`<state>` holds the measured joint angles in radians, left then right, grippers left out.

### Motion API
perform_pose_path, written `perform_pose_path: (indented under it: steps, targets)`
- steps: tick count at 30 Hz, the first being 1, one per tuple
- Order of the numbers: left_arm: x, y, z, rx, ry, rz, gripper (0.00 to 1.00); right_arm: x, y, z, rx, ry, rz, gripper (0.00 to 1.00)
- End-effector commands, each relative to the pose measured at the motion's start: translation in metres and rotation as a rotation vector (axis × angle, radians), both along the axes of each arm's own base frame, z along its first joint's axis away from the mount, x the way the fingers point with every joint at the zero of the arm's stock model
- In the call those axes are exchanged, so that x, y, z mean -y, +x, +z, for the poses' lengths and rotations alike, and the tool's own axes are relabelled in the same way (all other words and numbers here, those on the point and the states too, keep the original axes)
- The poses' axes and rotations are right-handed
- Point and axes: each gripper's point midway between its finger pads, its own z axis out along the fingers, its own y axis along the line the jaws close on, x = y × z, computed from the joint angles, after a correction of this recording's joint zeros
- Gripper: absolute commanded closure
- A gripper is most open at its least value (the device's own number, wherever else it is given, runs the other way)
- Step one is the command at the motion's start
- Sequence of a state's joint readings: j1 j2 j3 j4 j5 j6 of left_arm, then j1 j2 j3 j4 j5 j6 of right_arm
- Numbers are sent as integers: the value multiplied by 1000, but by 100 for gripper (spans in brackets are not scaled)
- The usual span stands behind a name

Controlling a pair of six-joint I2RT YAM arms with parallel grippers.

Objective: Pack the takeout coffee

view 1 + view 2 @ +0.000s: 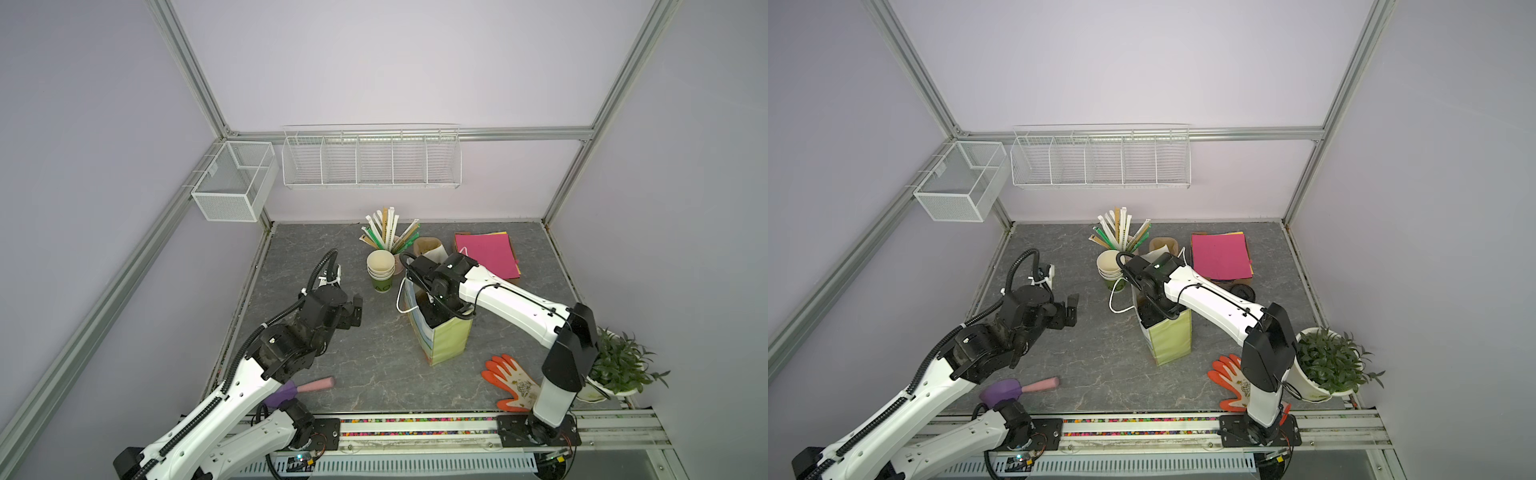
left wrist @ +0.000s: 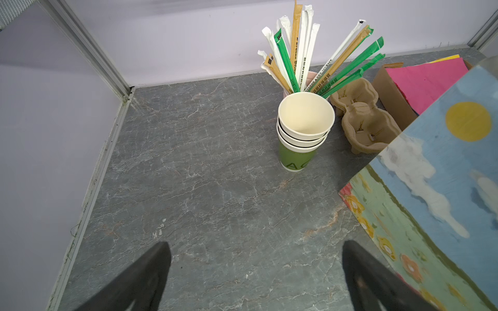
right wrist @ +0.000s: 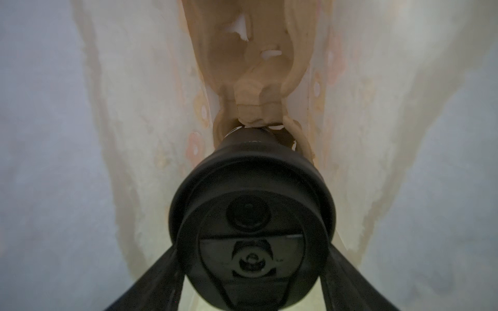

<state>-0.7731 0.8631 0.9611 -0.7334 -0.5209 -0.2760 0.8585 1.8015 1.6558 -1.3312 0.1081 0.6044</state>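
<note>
While your right hand (image 3: 252, 250) is pointing down inside the paper bag (image 1: 451, 340), the takeout coffee (image 3: 253, 188) is sitting deep in that bag. Its lid is facing the opening and its base is meeting a brown pulp carrier (image 3: 242, 48) lying deeper in. The right hand's two black fingers (image 3: 153, 277) are flanking the lid, one on each side, right against its rim. You cannot tell from the wrist view whether they are clamping it or only lying beside it. In both top views the arm and the bag walls are hiding the coffee.

The bag is standing upright around the middle of the counter (image 1: 353, 365). Your left hand (image 2: 256, 243) is hovering over bare counter left of the bag, fingers wide apart, holding nothing.

Just left of the bag's far end a stack of green cups (image 1: 381, 270) is standing, with wrapped straws (image 1: 388, 230) fanning out of a holder just behind it. A second pulp carrier (image 2: 363, 118) is lying just right of the straws. Pink paper (image 1: 486, 253) is lying far right. An orange glove (image 1: 513, 382) is lying near right with a potted plant (image 1: 619, 361) beside it, and a purple scoop (image 1: 1000, 390) is lying near left.
</note>
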Motion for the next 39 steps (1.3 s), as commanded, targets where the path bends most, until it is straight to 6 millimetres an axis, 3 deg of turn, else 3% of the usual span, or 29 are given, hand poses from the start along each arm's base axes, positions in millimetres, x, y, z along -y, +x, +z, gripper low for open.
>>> perform_pose_path:
  steps: [1, 25, 34, 39]
  targets:
    - [-2, -1, -2, -14, 15, -5, 1, 20, 2, -1, 1, -90, -12, 21]
    - [-1, -1, -6, -25, 27, -5, 1, 17, 13, 26, 61, -33, -20, 0]
    - [0, 0, -7, -30, 30, -7, 1, 22, 16, 24, 61, -69, -25, 11]
    - [0, 0, -8, -33, 29, -9, 1, 23, 21, 28, 91, -73, -25, 12]
